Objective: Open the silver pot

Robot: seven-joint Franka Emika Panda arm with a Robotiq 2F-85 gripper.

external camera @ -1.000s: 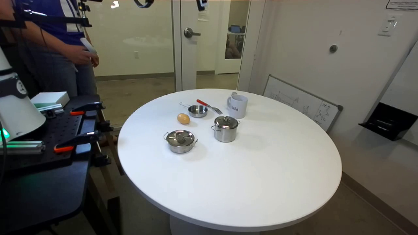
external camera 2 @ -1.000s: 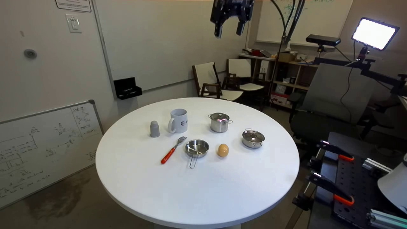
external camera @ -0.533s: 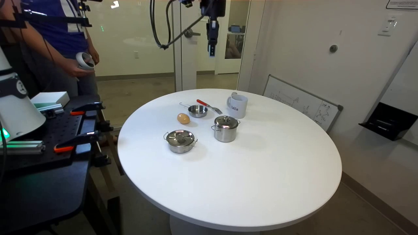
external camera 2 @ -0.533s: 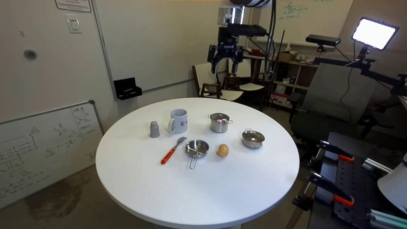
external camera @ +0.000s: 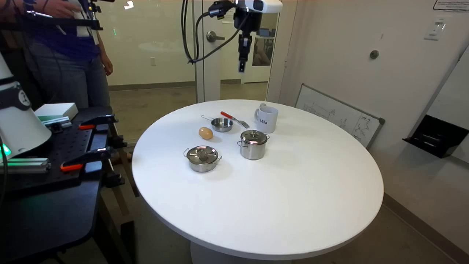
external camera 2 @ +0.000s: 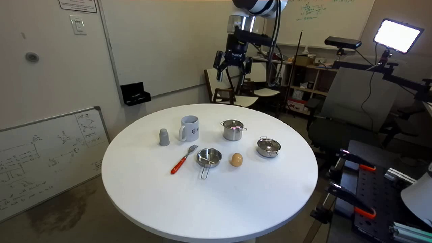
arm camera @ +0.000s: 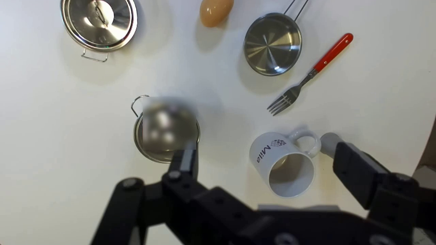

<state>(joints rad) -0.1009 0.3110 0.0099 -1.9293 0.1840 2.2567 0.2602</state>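
Observation:
The silver pot (external camera: 253, 148) is a small, straight-sided steel pot with its lid on and two wire handles. It stands upright on the white table in an exterior view, and also shows in another exterior view (external camera 2: 233, 132). In the wrist view the pot (arm camera: 155, 155) is left of centre, partly covered by a blurred patch and the left fingertip. My gripper (external camera 2: 231, 81) is open and empty, high above the table, slightly tilted. It also shows side-on in an exterior view (external camera: 242, 68). In the wrist view the gripper's (arm camera: 263, 152) fingers are wide apart, with the mug visible below between them.
A shallower lidded steel pot (external camera: 202, 161) stands beside the silver pot. A white mug (external camera 2: 189, 129), grey shaker (external camera 2: 164, 137), red-handled fork (external camera 2: 182, 162), small open pan (external camera 2: 209, 158) and brown egg (external camera 2: 237, 160) are also on the table. A person stands beyond the robot base.
My gripper has come down from the top edge of the exterior views to hang lower above the table, and has tilted slightly. It stays open. The objects on the table have not moved.

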